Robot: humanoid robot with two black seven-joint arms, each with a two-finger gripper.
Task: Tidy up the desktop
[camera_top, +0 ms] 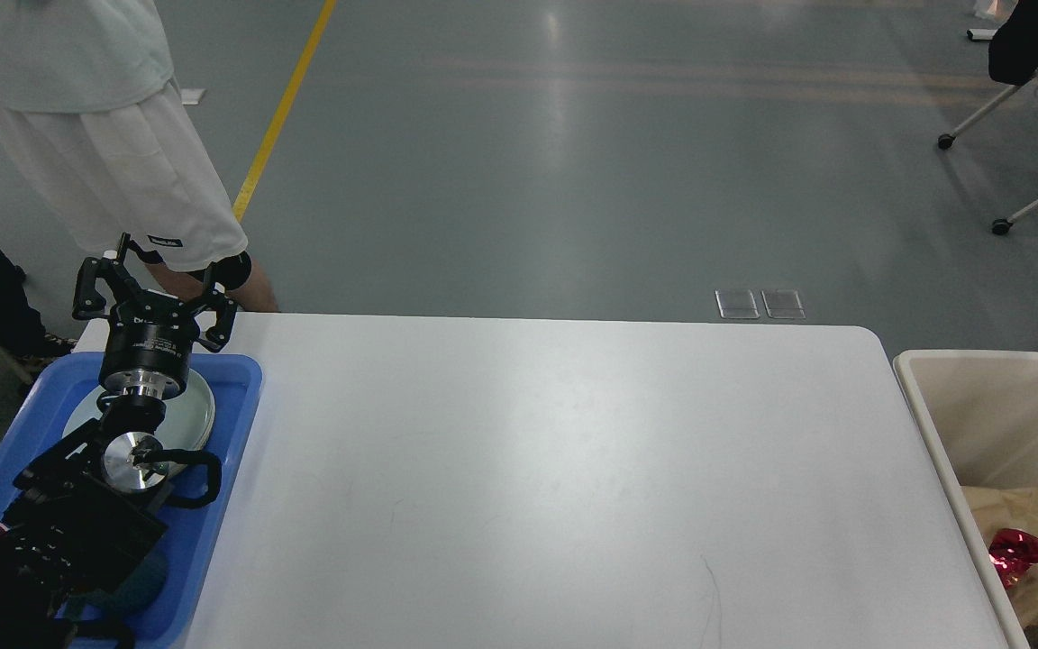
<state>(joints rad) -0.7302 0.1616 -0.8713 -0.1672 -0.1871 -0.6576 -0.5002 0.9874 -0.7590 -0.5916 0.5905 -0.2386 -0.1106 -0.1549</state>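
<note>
Presently, left gripper (154, 281) stood with fingers spread apart, empty, above the plates (184, 416) in the blue tray (240, 433). Desktop (555, 487) lay bare between tray and beige bin (942, 424). Advised: withdraw upward, clearing the tray rim. Right gripper unseen.

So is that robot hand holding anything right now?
No, the left gripper hovers above the blue tray with its fingers spread and nothing between them.
</note>
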